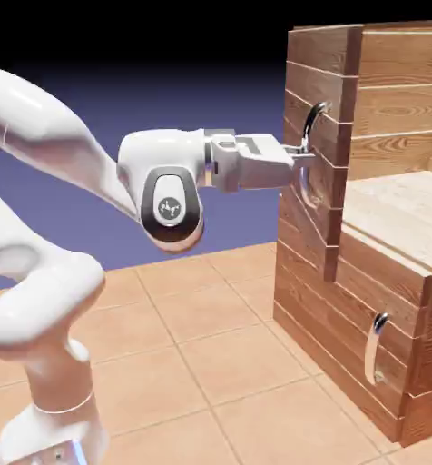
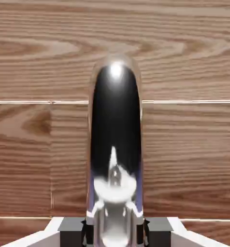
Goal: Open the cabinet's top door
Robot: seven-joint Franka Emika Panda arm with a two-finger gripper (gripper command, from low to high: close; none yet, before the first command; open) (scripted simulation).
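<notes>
Two grey fingers (image 2: 73, 231) pinch the long silver handle (image 2: 115, 144) between them at the hand view's six o'clock, gripping it so the arm can swing the panel outward. Beyond the handle, running up toward twelve o'clock, lies the top door (image 1: 312, 145), which stands swung partly out from the cabinet (image 1: 392, 300), baring a pale inner shelf in the exterior view.

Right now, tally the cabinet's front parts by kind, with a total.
Wood-plank front panels: 2, the top door swung open and the lower panel.
Silver handles: 2, the long handle on the top door and the small handle.
Total: 4
</notes>
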